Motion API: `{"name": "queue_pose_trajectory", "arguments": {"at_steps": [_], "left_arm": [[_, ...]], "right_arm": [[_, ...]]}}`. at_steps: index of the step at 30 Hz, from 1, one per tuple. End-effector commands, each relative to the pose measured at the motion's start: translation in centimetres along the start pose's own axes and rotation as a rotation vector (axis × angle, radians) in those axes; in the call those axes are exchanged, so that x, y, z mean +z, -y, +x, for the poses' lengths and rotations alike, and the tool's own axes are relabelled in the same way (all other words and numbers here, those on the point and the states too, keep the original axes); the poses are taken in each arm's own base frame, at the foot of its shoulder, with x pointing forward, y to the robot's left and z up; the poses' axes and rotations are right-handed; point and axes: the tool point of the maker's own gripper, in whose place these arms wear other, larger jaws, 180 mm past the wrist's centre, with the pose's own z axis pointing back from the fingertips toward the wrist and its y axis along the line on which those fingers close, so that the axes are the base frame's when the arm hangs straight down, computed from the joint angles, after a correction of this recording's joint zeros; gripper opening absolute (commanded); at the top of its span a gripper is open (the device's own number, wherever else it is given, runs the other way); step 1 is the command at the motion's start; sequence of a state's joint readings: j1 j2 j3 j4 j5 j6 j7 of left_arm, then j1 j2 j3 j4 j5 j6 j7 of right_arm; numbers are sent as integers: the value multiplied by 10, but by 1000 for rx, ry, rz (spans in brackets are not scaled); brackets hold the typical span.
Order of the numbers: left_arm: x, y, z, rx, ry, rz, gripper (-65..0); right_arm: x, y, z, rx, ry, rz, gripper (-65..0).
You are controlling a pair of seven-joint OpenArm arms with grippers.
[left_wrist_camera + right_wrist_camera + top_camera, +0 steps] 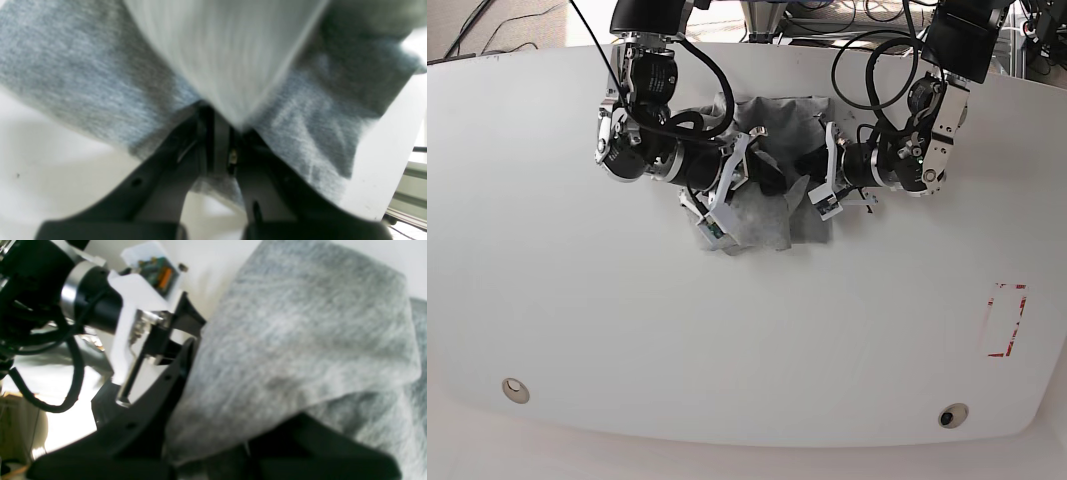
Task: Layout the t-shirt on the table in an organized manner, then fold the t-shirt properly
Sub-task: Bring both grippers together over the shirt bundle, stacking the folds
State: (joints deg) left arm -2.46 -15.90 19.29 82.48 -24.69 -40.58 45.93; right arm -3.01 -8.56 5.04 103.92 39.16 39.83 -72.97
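Left wrist view: my left claw [230, 133] enters from the bottom centre of the frame, its two black fingers [160, 173] converging upward to a point at mid-frame. The jaws are pressed together, pinching a fold of the t-shirt [100, 90]. Grey fabric spreads from the pinch toward the upper left and right; a paler, blurred fold hangs over the top centre. The white table [50, 173] shows at lower left and along the right edge.

Right wrist view: my right claw [206, 453] occupies the bottom of the frame, its black fingers [146, 413] angled up toward centre. The jaws are nearly together, and the t-shirt [300, 340] is caught between them; the grey cloth fills the centre and right of the frame. My left arm's wrist housing [100, 310], black and white with cabling, lies at upper left, its tip touching the cloth edge.

Base view: both arms reach down from the top edge of the frame and bend inward toward each other at upper centre. My right arm [642, 150] is on the picture's left, my left arm [917, 150] on the picture's right. The t-shirt [757, 215] lies bunched in a crumpled heap between the two wrists, on the table [727, 350]. A red dashed rectangle [1005, 320] sits at the right side, well apart from the cloth. Two grommets [515, 390] lie near the lower edge.
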Motion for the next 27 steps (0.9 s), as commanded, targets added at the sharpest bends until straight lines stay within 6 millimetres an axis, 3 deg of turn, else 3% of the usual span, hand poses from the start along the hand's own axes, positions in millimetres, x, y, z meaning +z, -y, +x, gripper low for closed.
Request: {"name": "queue_pose_trajectory", "arguments": {"at_steps": [1,14,22,27], "left_arm": [[1,-5,-40,-18,-180,39,-644],[2,-6,-36,-19,-166,42,-644],[26,-27,-8,-26,-72,131,-642],[50,-49,5,-3,-10,214,-637]], "right_arm": [[-11,-23,23,29,87,87,-650],[-13,-29,33,-18,139,117,-642],[-14,-29,33,-27,137,114,-466],[-14,-29,33,-28,136,114,-463]]}}
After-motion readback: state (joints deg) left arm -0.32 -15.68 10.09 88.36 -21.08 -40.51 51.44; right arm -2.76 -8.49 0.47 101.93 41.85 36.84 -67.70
